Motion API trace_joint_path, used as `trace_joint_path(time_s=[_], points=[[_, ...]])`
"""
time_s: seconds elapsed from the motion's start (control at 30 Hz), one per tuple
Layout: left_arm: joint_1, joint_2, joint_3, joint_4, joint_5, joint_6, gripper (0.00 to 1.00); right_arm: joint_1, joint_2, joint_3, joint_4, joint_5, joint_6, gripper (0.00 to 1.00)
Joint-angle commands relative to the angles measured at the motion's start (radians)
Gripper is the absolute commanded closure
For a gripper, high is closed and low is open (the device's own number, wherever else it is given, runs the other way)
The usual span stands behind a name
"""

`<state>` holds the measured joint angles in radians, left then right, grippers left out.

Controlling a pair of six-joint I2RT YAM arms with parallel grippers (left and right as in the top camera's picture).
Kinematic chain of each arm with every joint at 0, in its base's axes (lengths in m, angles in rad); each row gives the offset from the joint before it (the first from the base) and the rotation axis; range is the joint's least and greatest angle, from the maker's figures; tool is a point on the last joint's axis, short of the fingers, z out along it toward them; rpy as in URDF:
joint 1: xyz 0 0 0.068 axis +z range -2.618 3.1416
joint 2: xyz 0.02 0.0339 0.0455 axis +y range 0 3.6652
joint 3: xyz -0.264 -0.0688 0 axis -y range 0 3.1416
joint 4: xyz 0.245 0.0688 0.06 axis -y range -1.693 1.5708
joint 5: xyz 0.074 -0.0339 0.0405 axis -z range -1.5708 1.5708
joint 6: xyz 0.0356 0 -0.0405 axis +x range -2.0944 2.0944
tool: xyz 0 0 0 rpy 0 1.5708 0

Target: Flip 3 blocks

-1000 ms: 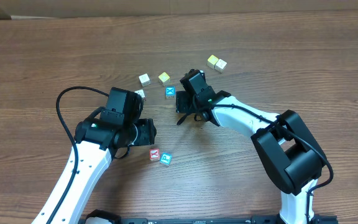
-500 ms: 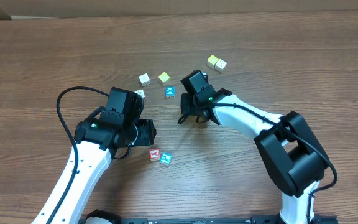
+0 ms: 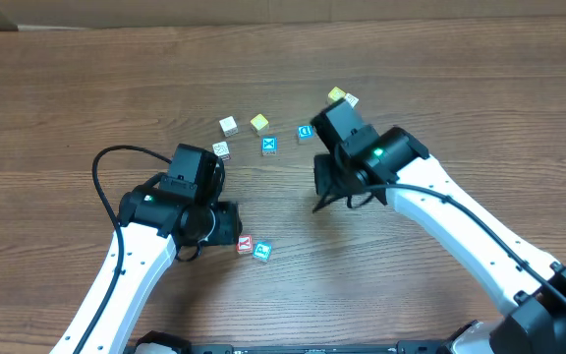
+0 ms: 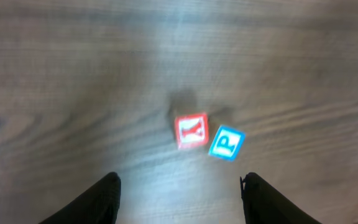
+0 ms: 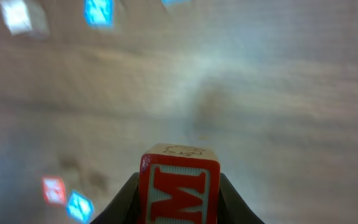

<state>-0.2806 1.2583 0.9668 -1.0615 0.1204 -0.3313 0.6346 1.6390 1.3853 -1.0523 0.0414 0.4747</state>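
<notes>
My right gripper (image 5: 179, 190) is shut on a wooden block with a red M (image 5: 180, 171) and holds it above the table. In the overhead view that gripper (image 3: 324, 193) is right of centre and hides the M block. A red-printed block (image 4: 192, 130), its letter blurred, lies touching a blue P block (image 4: 226, 143) on the table. My left gripper (image 4: 181, 180) hangs open just short of the pair, with nothing between its fingers. In the overhead view the red block (image 3: 245, 244) and the blue P block (image 3: 261, 252) lie right of the left gripper (image 3: 226, 224).
At the back lie a blue X cube (image 3: 269, 146), another blue cube (image 3: 305, 132), a white cube (image 3: 228, 125), a yellow cube (image 3: 259, 122) and a white cube with red print (image 3: 221, 149). The right arm partly covers a yellow-and-white pair (image 3: 338, 95).
My right gripper closed on the M block and carried it up and to the right, uncovering a blue cube. The left gripper slid slightly toward the front, nearer the red and P blocks.
</notes>
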Motion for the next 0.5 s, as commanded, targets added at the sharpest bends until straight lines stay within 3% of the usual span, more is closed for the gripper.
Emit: trace_joint_path(time_s=[0.0, 0.23, 0.47], points=[[0.006, -0.014, 0.002, -0.022, 0.014, 0.025, 0.44, 0.050, -0.041, -0.079, -0.023, -0.011, 0.038, 0.96], [0.007, -0.014, -0.094, 0.020, 0.093, -0.013, 0.46, 0.156, -0.193, -0.344, 0.128, -0.129, 0.174, 0.95], [0.018, -0.016, -0.148, 0.102, 0.124, -0.043, 0.45, 0.254, -0.204, -0.522, 0.342, -0.232, 0.303, 0.93]])
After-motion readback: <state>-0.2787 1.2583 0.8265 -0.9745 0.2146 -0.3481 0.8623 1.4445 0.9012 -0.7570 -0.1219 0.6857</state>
